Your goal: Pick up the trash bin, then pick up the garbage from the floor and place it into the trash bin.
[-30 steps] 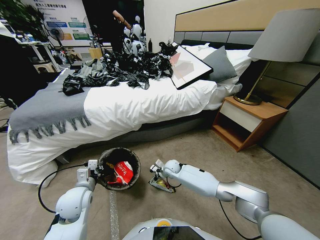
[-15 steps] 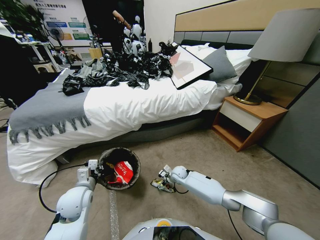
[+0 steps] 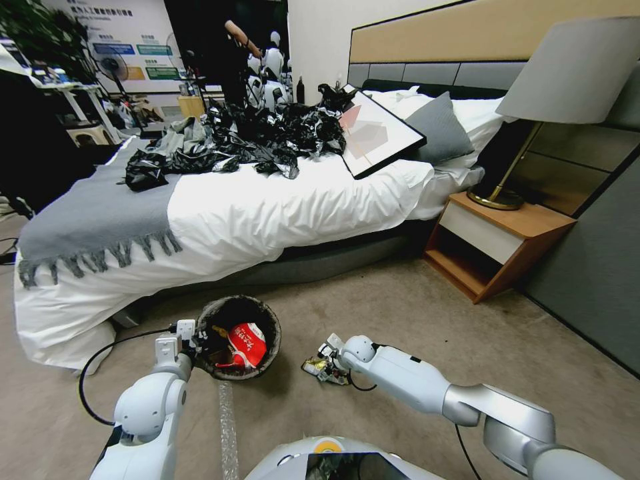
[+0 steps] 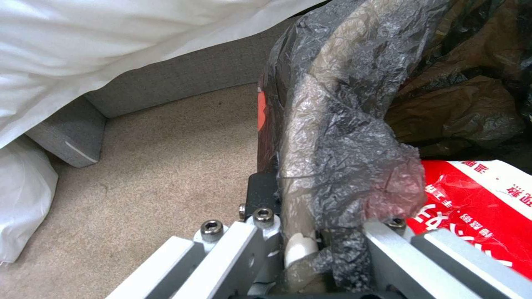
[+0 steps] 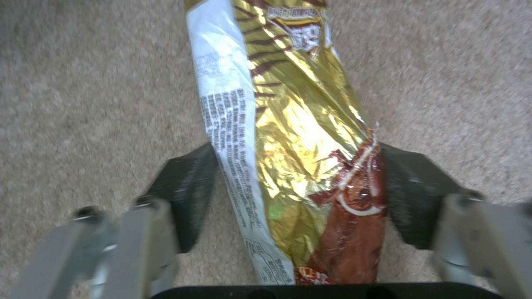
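While the bed (image 3: pixel 267 200) with its white duvet fills the middle and left of the head view, a grey fringed throw (image 3: pixel 93 220) lies over its foot at the left and a heap of glossy black plastic bags (image 3: pixel 247 137) sits on top near the upper centre. A framed picture (image 3: pixel 377 133) leans on the bedding beside a grey pillow (image 3: pixel 437 127). At the right edge stands a wooden nightstand (image 3: pixel 497 243) carrying a lamp (image 3: pixel 567 80) with a grey shade. Beige carpet (image 3: pixel 400 307) covers the lower half of the frame.

Low and left of centre, the trash bin (image 3: pixel 238 337) appears with its black liner folded over the rim; a red-and-white snack wrapper (image 3: pixel 247 343) lies inside. The left gripper (image 3: pixel 190 337) meets the bin at its left rim, and in the left wrist view its jaws are clamped on the liner-covered rim (image 4: pixel 310 216), one finger outside the wall, the other inside by the red wrapper (image 4: pixel 476 207).

Just right of the bin, apart from it, the gold foil wrapper (image 3: pixel 320 368) lies on the carpet. The right gripper (image 3: pixel 328 357) is down at it. In the right wrist view the jaws stand apart, one dark pad (image 5: pixel 185 195) on each side of the gold foil wrapper (image 5: pixel 299 137), which runs lengthwise between them; whether the pads touch the foil cannot be told.
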`<state>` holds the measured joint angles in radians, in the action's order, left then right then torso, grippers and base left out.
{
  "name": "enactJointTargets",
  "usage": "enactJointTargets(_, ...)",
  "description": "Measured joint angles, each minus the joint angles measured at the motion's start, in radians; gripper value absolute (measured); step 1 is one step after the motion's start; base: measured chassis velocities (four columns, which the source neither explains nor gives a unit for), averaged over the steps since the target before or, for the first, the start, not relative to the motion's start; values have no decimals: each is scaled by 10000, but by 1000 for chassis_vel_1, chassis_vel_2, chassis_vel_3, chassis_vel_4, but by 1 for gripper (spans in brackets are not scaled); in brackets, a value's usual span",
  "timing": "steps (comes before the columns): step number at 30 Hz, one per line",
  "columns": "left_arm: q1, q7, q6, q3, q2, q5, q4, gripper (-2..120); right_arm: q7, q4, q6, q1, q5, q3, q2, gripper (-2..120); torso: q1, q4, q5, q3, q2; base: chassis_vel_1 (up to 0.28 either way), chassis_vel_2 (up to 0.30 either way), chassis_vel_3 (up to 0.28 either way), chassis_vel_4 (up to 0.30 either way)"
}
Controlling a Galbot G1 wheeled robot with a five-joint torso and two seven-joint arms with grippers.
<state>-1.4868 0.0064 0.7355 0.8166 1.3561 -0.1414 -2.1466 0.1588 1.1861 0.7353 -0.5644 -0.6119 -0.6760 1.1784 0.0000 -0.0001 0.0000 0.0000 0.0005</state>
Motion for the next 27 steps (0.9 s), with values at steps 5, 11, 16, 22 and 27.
enactJointTargets(5, 8, 1, 0, 0, 13, 4, 10, 0, 21, -9, -1, -12, 38, 32, -33, 41, 0, -2, -1, 0, 0, 0, 0, 0, 0)
enactJointTargets(11, 14, 6, 0, 2, -1, 24, 13, 0, 29, 66, -2, -43, 54, 45, -81, 14, 0, -1, 0, 0, 0, 0, 0, 0, 0)
enactJointTargets(16, 19, 9, 0, 6, -3, 64, 13, 0, 30, 151, 0, -23, 34, 55, -78, 1, 0, 1, 0, 0, -1, 0, 0, 0, 0)
enactJointTargets(22, 19, 16, 0, 5, 2, 90, 18, 0, -65, 451, 2, -7, -102, 364, -189, 0, 0, 0, 1, 0, 0, 0, 0, 0, 0)
enactJointTargets(27, 6, 25, 0, 17, -29, 101, 17, 0, -414, 1070, 2, -30, -550, 837, -463, 0, 0, 0, 1, 1, -1, 0, 0, 0, 0)
